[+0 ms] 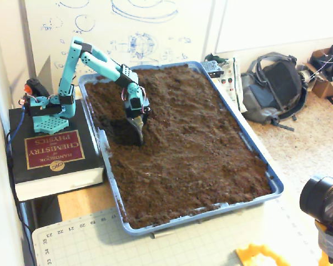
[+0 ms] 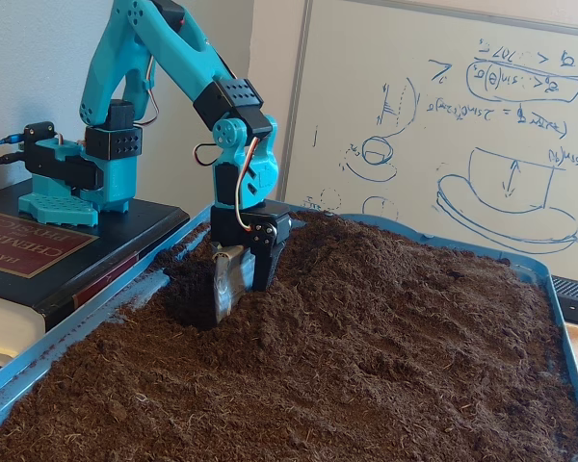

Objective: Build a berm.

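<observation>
Loose dark brown soil fills a blue tray (image 1: 275, 187) (image 2: 74, 324). My teal arm reaches in from the tray's left side. My gripper (image 1: 137, 134) (image 2: 234, 300) points down with its tips sunk in the soil. Its metal blade finger (image 2: 227, 279) and black finger (image 2: 267, 260) lie close together and hold nothing, so it looks shut. A dug hollow (image 1: 118, 131) (image 2: 186, 294) lies just left of it. Against its right side the soil rises into a low ridge, the berm (image 1: 157, 105) (image 2: 316, 252), which runs toward the tray's far end.
The arm's base stands on a thick black chemistry handbook (image 1: 53, 156) (image 2: 19, 252) left of the tray. A grey backpack (image 1: 273, 87) lies on the floor to the right. A cutting mat (image 1: 72, 239) and a black camera (image 1: 321, 198) sit in front. A whiteboard (image 2: 482, 125) stands behind.
</observation>
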Controlling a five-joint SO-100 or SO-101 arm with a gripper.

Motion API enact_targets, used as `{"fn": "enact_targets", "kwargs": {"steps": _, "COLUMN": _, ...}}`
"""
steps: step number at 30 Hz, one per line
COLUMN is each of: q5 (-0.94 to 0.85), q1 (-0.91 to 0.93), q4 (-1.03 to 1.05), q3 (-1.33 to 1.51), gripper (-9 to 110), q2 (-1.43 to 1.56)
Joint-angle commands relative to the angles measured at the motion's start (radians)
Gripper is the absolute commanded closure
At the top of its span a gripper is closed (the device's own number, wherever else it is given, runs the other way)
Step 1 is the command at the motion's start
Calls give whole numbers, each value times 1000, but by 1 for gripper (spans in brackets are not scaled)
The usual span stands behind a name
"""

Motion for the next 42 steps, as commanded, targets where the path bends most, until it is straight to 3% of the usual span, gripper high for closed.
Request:
{"fn": "enact_targets", "kwargs": {"steps": 1, "q5": 9, "q1": -23, "q4": -35, "q3": -140, "gripper": 101, "q2": 18}}
{"fn": "enact_targets", "kwargs": {"steps": 42, "q5": 11, "q1": -25, "q4": -34, "q3": -190, "gripper": 101, "q2": 167}}
